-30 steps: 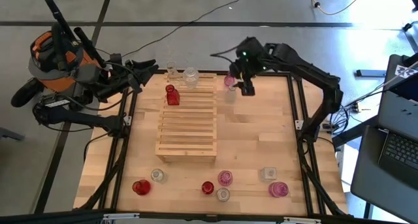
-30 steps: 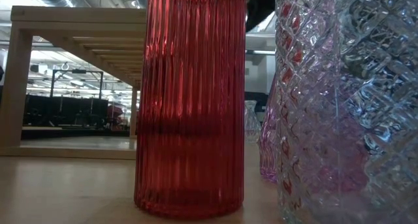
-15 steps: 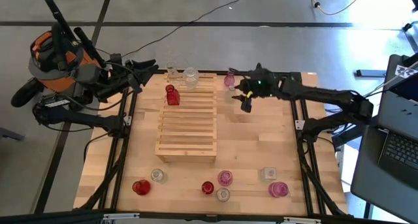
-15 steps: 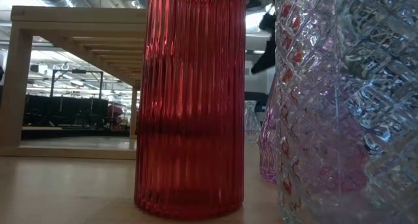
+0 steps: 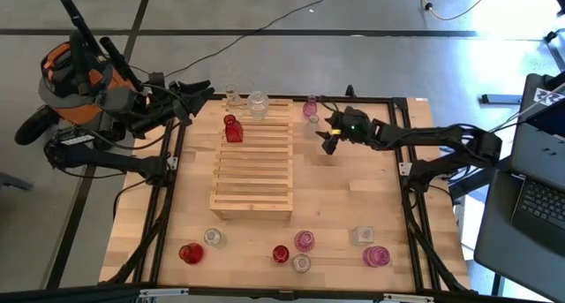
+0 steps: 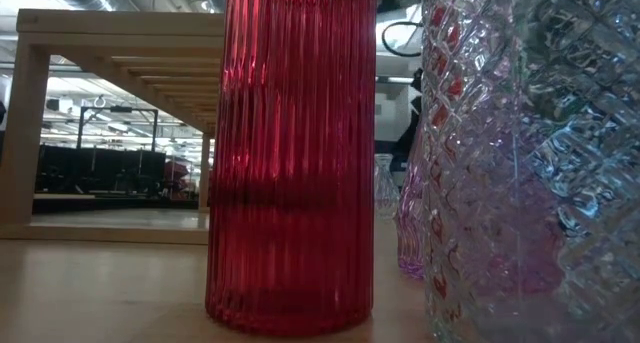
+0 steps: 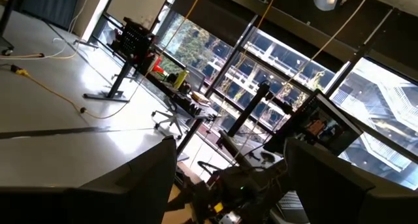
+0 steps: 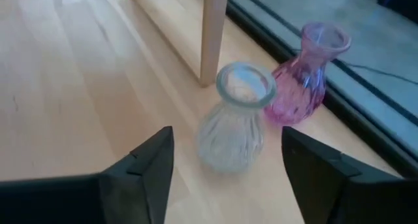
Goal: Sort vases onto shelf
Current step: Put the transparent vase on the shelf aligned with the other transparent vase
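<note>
The shelf (image 5: 254, 162) lies mid-table, a red vase (image 5: 233, 129) on its far-left slats. Two clear vases (image 5: 257, 104) stand at its far edge. Right of the shelf's far corner, a clear vase (image 8: 235, 119) and a pink vase (image 8: 304, 77) stand on the tabletop. My right gripper (image 8: 225, 178) is open, low over the table and just right of the clear vase (image 5: 312, 127), its fingers pointing at it without touching. My left gripper (image 7: 228, 185) is open and waits raised at the table's far left corner (image 5: 199, 93).
Several more vases stand along the near edge, among them red (image 5: 191, 253), pink (image 5: 305, 241) and clear (image 5: 363, 236). In the low view a red ribbed vase (image 6: 290, 153) and a cut-glass one (image 6: 530, 163) fill the foreground. Bare tabletop lies right of the shelf.
My right gripper has come down from above the pink vase at the far edge to just above the table. It shifted slightly toward the near and right edges, rolled, and tipped toward level. No vase has moved.
</note>
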